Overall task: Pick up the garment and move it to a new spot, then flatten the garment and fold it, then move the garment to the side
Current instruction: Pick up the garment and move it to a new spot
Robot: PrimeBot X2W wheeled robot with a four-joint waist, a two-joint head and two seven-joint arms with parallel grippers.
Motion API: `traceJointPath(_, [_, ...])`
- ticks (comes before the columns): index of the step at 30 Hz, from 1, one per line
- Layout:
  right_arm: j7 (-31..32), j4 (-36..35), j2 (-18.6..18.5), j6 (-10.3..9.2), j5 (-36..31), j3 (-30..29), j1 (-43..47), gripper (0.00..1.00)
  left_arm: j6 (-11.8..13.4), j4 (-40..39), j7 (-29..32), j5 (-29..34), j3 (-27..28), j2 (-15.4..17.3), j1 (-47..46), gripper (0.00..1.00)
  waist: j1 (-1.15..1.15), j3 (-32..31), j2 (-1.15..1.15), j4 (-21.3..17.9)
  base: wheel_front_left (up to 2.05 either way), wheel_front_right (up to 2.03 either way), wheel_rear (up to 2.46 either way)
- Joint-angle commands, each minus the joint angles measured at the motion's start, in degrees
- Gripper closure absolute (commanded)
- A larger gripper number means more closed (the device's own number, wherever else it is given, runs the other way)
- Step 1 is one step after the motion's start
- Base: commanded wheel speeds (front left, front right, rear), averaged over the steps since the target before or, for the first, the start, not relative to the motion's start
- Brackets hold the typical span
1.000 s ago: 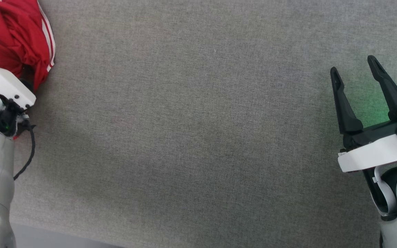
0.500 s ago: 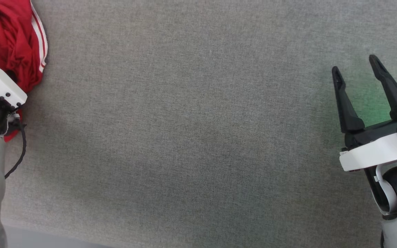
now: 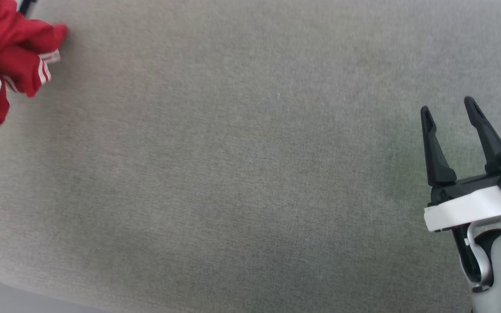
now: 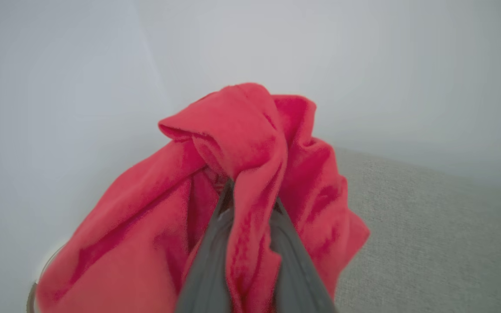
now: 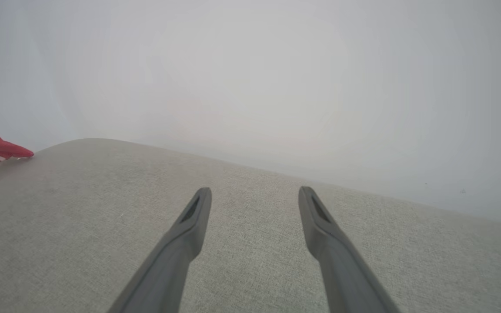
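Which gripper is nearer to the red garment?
Left. The left gripper is shut on the garment, cloth pinched between its fingers. The right gripper stands open above the grey surface, well apart from the garment.

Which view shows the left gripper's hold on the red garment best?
The left wrist view: the left gripper is shut on a fold of the red garment, seen close up. The head view shows bunched, white-striped cloth at its upper left edge; the right wrist view catches a red corner at its left edge.
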Motion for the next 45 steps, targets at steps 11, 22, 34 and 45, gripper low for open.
traceJointPath(11, [-3.4,1.7,3.1,-0.04,1.0,-2.5,3.9,0.00,-0.2,-17.2,3.4,0.5,-7.8,4.4,0.3,1.00,0.00,-10.1,0.00,1.4,0.00,0.00,0.00])
traceJointPath(22, [-4.9,0.9,5.1,-0.03,1.3,-7.1,7.8,0.00,3.4,-45.1,18.1,-1.5,-10.7,6.5,9.0,1.00,0.00,-15.3,0.00,-4.9,0.00,0.00,0.00])
traceJointPath(34, [-5.5,-0.4,6.5,-0.03,1.1,-9.6,10.2,0.00,8.0,-68.2,30.0,-4.4,-14.9,5.1,16.0,1.00,0.00,-14.5,0.00,-16.8,0.00,0.00,0.00])
traceJointPath(45, [-7.4,2.5,7.0,-0.03,2.1,-7.6,9.1,0.00,7.8,-69.3,33.0,-6.4,-22.9,-0.6,22.7,1.00,0.00,-11.7,0.00,-23.6,0.00,0.00,0.00])
